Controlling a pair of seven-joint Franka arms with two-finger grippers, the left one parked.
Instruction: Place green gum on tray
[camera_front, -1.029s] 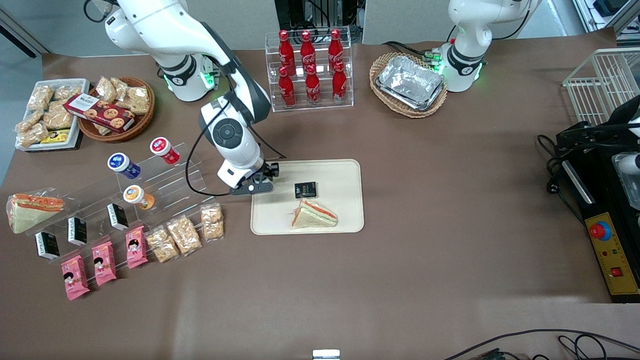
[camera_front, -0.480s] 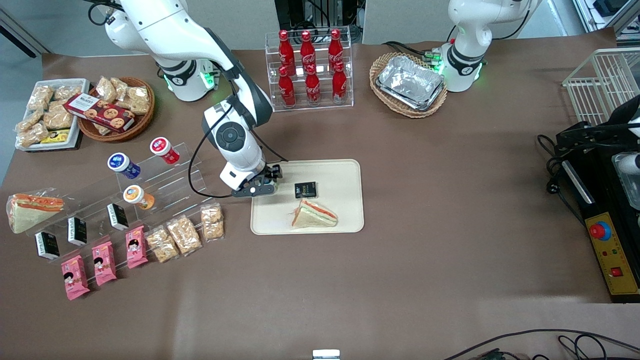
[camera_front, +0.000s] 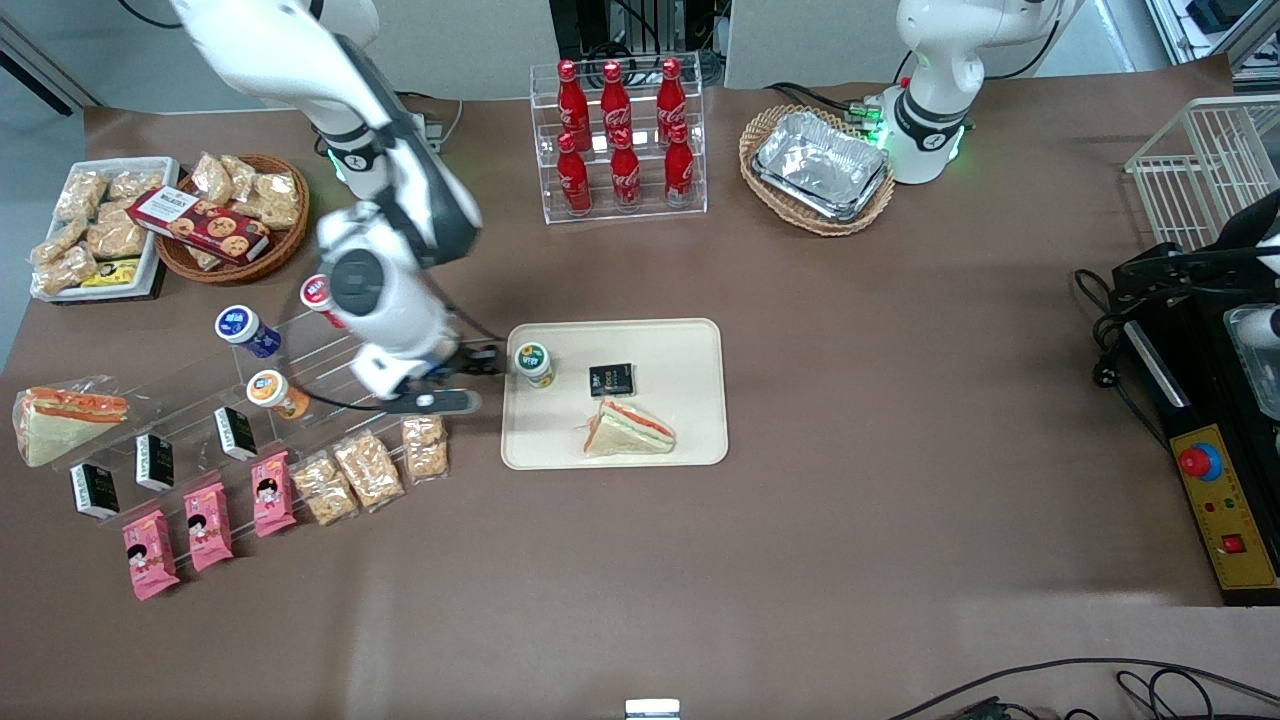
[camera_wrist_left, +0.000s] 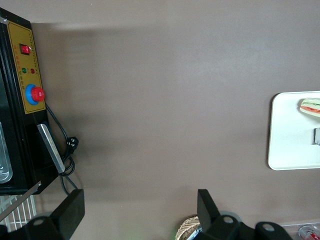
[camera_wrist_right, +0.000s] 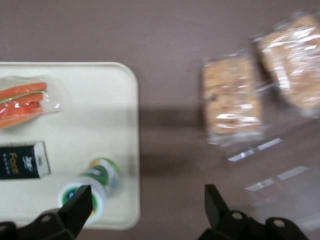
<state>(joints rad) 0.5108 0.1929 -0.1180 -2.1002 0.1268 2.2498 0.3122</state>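
Green gum (camera_front: 534, 363) now stands free on the tray (camera_front: 690, 440), near the tray's working-arm edge, mid-desk. End effector (camera_front: 478, 380) has let go, fingers spread, and backed off the tray toward the working arm's desk edge. Placement looks done; only retreat remains.

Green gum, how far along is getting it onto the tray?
Looks done: the green gum stands upright on the tray, near the edge toward the working arm, beside the black packet. The gripper is open, holds nothing and sits off the tray above the table. Nothing appears left except clearing the arm.
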